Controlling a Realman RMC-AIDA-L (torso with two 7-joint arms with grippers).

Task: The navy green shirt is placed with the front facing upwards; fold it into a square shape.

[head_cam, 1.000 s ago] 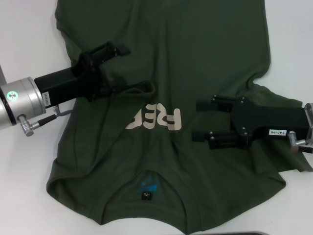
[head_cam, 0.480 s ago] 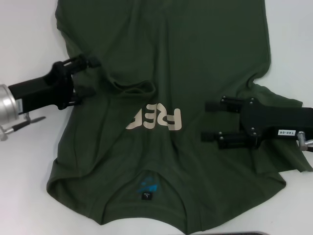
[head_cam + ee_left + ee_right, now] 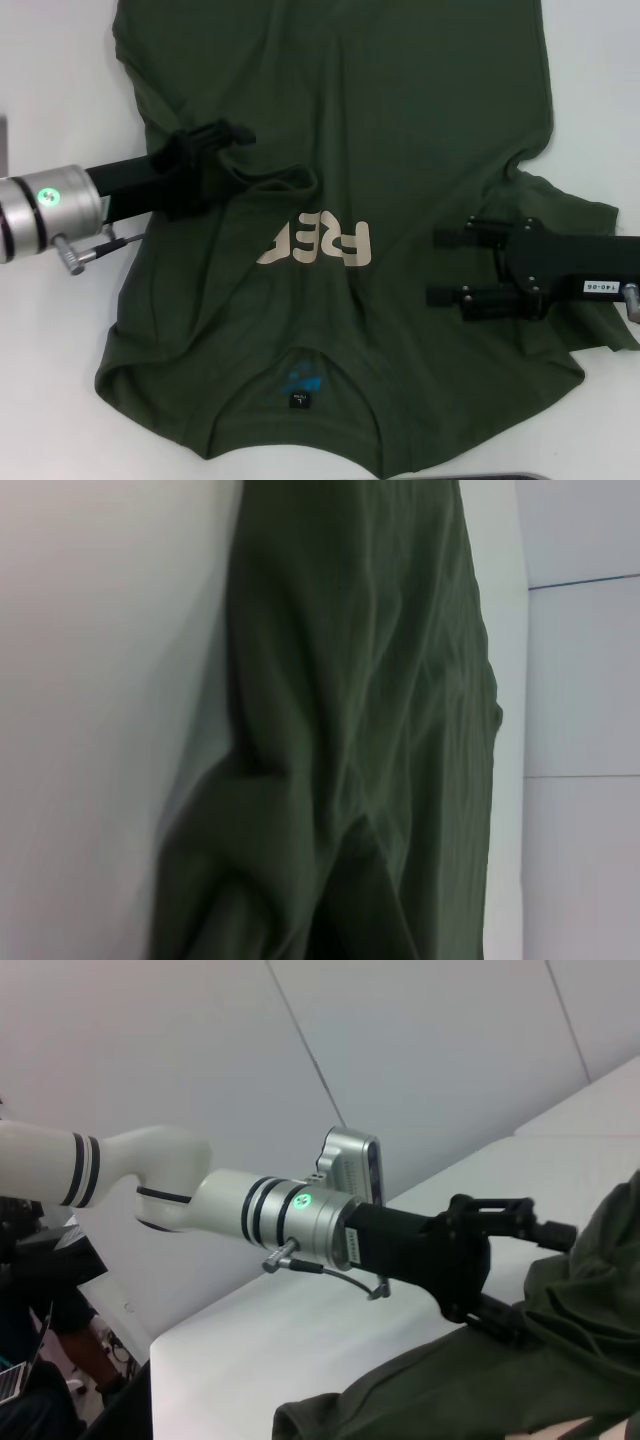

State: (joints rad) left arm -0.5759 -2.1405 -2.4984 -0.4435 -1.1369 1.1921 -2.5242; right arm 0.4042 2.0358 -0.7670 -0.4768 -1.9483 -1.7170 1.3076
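Since half a second ago your left gripper (image 3: 232, 140) has pushed back in over the shirt's left side, reaching further toward the chest than it did then, while your right gripper (image 3: 450, 266) has slid outward to the right and a little lower, away from the cream letters (image 3: 316, 243). The navy green shirt (image 3: 400, 110) has not shifted: it lies spread front-up across the white desk (image 3: 50, 330), collar nearest you with the black neck tag (image 3: 300, 400) showing inside it, and its left sleeve sits folded in onto the chest, the folded edge ending just left of the letters. Your left gripper lies low over that folded sleeve; its jaws are wide open and not pinching any cloth, and the left wrist view shows only bunched green fabric against the desk. Your right gripper hovers above the shirt's right side with its jaws wide apart and nothing between them. In the right wrist view the left gripper (image 3: 520, 1222) is seen over the rumpled cloth, with pale wall panels (image 3: 420, 1050) behind.
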